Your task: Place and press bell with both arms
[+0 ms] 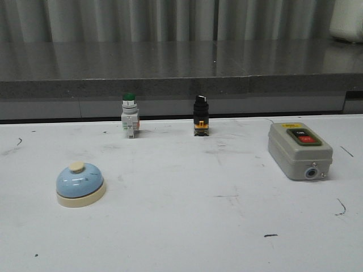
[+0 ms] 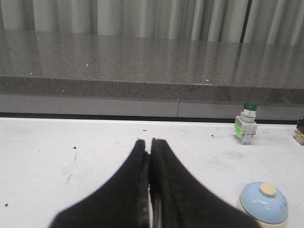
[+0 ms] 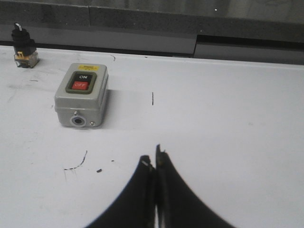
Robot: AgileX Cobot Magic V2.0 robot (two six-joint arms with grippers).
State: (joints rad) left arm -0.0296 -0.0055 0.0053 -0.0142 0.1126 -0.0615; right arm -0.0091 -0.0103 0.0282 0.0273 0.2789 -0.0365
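Note:
The bell [image 1: 80, 184] is a light-blue dome on a cream base with a cream button on top. It stands on the white table at the front left, and the left wrist view shows it [image 2: 264, 203] too. My left gripper [image 2: 148, 142] is shut with nothing in it, well to the side of the bell and apart from it. My right gripper [image 3: 153, 159] is shut and empty over bare table, short of the grey switch box [image 3: 81, 94]. Neither arm appears in the front view.
A green-capped push button [image 1: 129, 115] and a black selector switch [image 1: 200, 115] stand at the table's far edge. The grey switch box [image 1: 299, 149] with red and black buttons lies at the right. A dark stone ledge [image 1: 181, 68] runs behind the table.

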